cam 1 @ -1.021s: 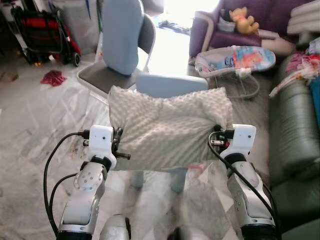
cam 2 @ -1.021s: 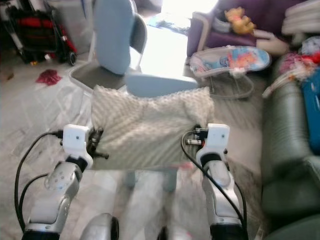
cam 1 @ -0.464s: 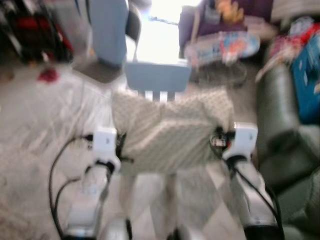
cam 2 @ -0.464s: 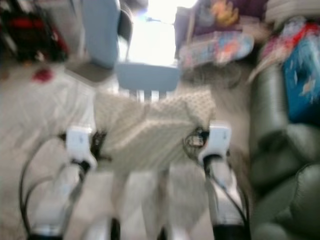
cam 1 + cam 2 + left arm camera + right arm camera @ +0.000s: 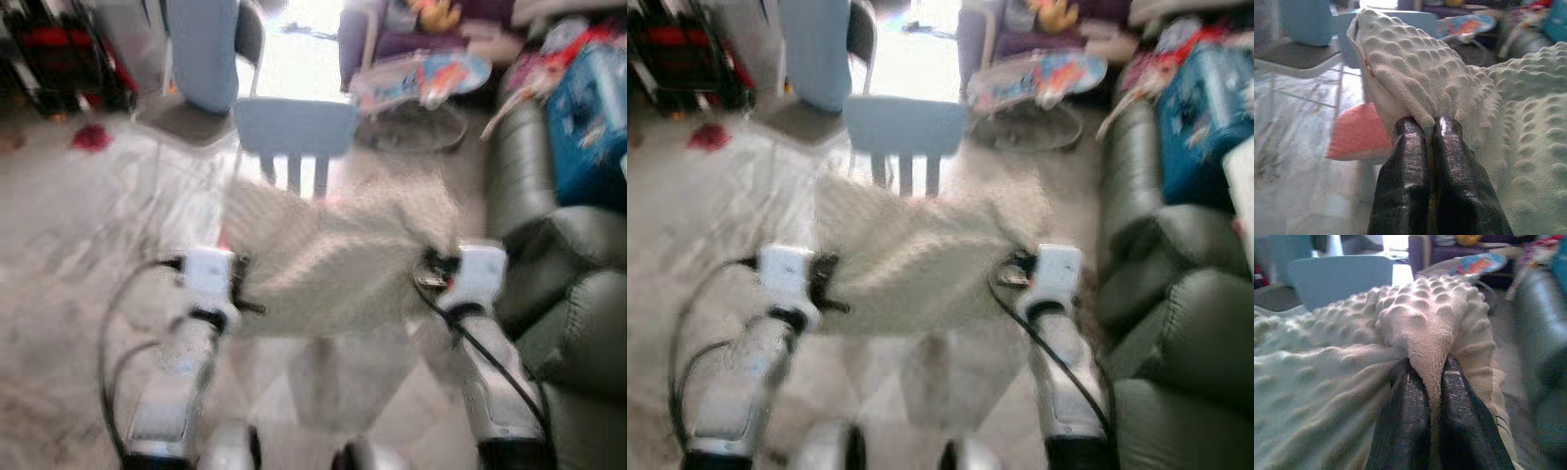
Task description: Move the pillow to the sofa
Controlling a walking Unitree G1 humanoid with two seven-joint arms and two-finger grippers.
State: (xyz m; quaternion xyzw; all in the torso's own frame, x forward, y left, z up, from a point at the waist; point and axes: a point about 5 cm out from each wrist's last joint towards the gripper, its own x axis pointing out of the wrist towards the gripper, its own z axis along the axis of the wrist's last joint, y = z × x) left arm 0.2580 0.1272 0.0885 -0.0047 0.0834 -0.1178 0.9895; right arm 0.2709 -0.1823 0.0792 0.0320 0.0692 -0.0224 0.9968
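Looking down from the head camera, I see a blurred picture. On my far left stand a dark red-and-black stroller (image 5: 64, 54) and a grey chair (image 5: 196, 93) with a pale blue cushion (image 5: 203, 49) propped on its seat; a red cloth (image 5: 90, 138) lies on the marble floor (image 5: 59, 255) nearby. My left gripper (image 5: 1427, 128) has its two black fingers pressed together on a fold at the left edge of the pillow (image 5: 338, 259), a cream, bobbled one, which I see plainly in the left wrist view. The pillow hangs in the air between my two arms, in front of a small pale blue chair (image 5: 294, 132) whose backrest slats show just above it. My right gripper (image 5: 1425, 374) pinches a ridge of the pillow's right edge the same way, fingers tight on the fabric. Beyond it sits a baby bouncer (image 5: 421, 83) with a colourful print, and a purple seat (image 5: 367, 44) holding a yellow soft toy (image 5: 431, 14). On my right is the dark green sofa (image 5: 568, 284), with a blue box (image 5: 588, 122) on it.
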